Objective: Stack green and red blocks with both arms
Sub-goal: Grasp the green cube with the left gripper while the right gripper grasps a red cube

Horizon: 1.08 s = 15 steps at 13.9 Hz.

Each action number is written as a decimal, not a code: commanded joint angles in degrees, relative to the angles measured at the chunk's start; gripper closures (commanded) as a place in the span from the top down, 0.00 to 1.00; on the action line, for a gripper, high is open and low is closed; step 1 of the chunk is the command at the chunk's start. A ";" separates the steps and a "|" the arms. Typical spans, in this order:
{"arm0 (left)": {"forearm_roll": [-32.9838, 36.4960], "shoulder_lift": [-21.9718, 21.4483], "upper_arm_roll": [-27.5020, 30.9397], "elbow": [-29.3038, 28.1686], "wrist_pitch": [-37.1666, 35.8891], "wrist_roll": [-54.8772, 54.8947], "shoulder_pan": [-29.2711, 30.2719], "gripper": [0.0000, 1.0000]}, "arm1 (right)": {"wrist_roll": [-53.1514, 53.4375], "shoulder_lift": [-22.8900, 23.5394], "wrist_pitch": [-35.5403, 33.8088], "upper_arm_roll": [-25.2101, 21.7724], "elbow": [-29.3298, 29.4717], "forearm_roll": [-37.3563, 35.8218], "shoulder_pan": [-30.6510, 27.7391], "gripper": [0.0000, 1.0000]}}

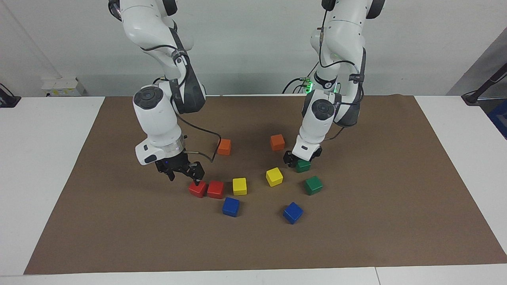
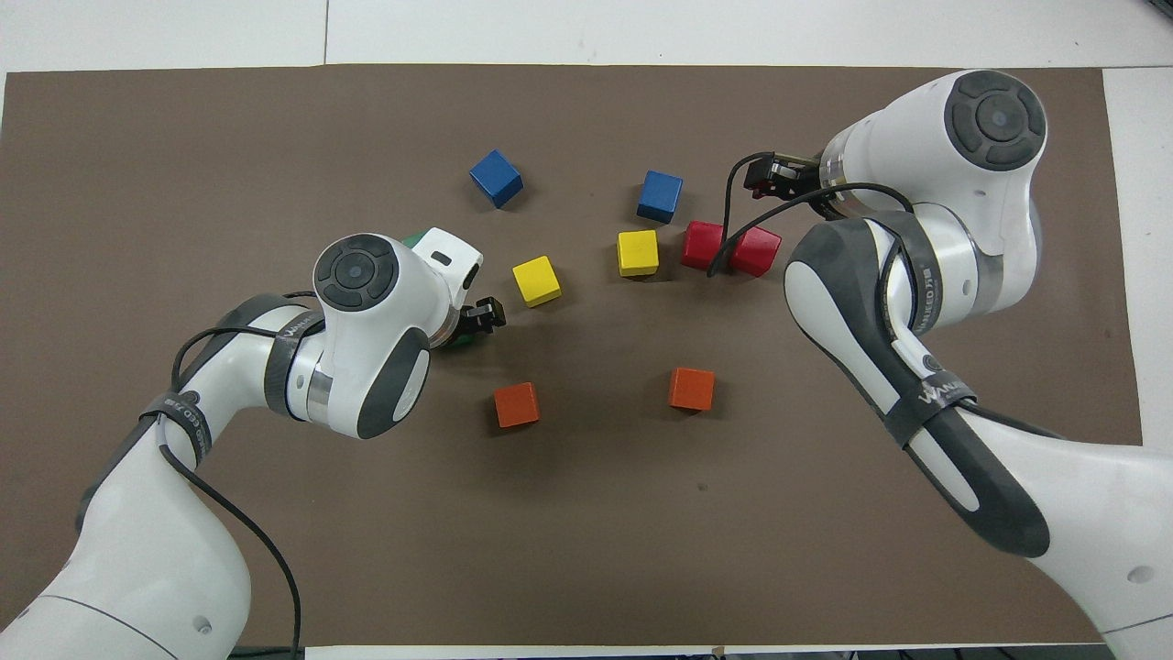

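- The left gripper [image 1: 298, 159] is down on the near green cube [image 1: 304, 166], the one closer to the robots. The wrist hides the contact, so I cannot tell whether it has hold of it.
- The right gripper [image 1: 184, 178] hangs open and empty, well above the mat [image 1: 356, 237]. Its tips are still well above the outer red cube [image 1: 197, 189].
- That cube touches the inner red cube [image 1: 215, 189], which lies toward the middle of the table.
- The far green cube [image 1: 313, 185] sits a little farther from the robots than the near one and apart from it.
- I judge these cubes light, rigid and glossy, so somewhat slippery. I would pinch two opposite flat faces, centred, with the cube square to the jaws.
- On the outer red cube I would take the two faces that are clear of its neighbour, since there is no gap on the touching side.
- My count is ten cubes:
  - two red and two green;
  - two yellow cubes [image 1: 239, 186] [image 1: 274, 177];
  - two blue cubes [image 1: 231, 207] [image 1: 293, 212];
  - two orange cubes [image 1: 223, 147] [image 1: 277, 142].
- All ten lie singly on the mat, and nothing is stacked yet.
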 commanded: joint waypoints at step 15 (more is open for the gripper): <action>6.17 -9.64 0.87 -0.22 -8.77 17.29 18.08 0.00 | 6.12 2.85 7.84 0.49 -4.74 -0.06 -0.19 1.00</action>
